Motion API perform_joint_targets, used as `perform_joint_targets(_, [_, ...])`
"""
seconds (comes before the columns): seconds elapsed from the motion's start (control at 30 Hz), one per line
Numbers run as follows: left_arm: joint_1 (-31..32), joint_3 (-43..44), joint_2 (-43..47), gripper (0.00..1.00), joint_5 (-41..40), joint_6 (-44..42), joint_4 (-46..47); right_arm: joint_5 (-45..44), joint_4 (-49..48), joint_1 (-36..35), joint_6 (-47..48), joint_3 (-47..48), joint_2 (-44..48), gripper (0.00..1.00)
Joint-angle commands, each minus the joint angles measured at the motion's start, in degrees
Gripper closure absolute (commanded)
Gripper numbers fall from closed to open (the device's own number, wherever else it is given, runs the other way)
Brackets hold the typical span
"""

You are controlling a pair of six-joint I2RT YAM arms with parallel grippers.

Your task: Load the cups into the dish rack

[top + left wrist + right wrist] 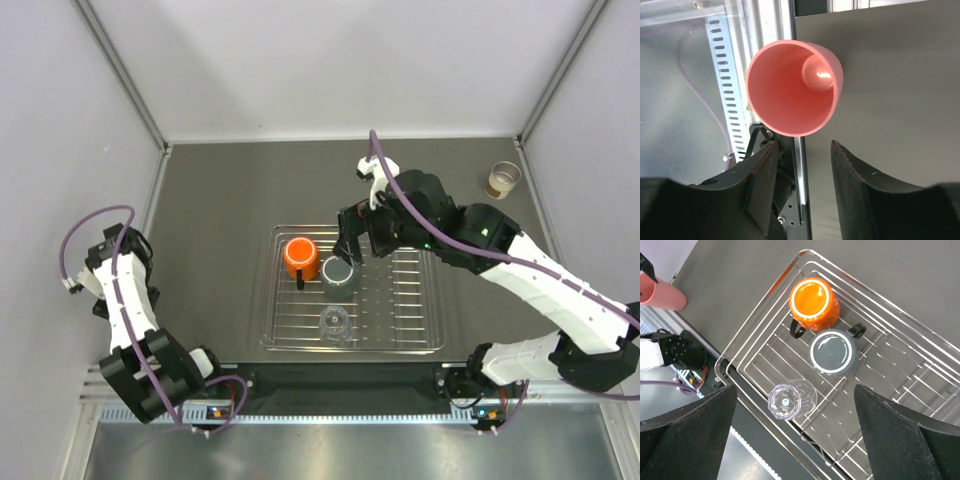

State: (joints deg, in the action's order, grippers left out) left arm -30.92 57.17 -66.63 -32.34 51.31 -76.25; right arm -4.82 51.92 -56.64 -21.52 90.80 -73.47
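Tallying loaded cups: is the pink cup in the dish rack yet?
No, the pink cup sits well outside the dish rack rim.

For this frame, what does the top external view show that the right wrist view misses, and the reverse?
Only top external: a cream cup standing off the rack, near the far right wall. Only right wrist: the pink cup, in its upper left corner. Both: the dish rack holding the orange cup and dark grey cup, both bottom up, plus a clear cup.
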Motion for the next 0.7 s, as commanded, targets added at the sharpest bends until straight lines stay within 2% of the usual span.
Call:
perform_joint_targets(0.0, [-0.7,1.5,-0.5,0.49,0.3,-0.9,2.9,-3.0,-0.9,-0.8,1.8,1.0,2.7,0.00])
perform_joint_targets(0.27, [-1.1,1.6,-3.2,0.52,0.2,-7.6,7.5,-8.1,-1.1,-2.7,4.4,1.6,3.7,0.00])
perform_joint_targets(0.67, [-2.8,0.0,-5.3,0.51,2.1,-8.4,8.5,-11.6,-1.5,-4.7,5.5,2.3,4.5,0.00])
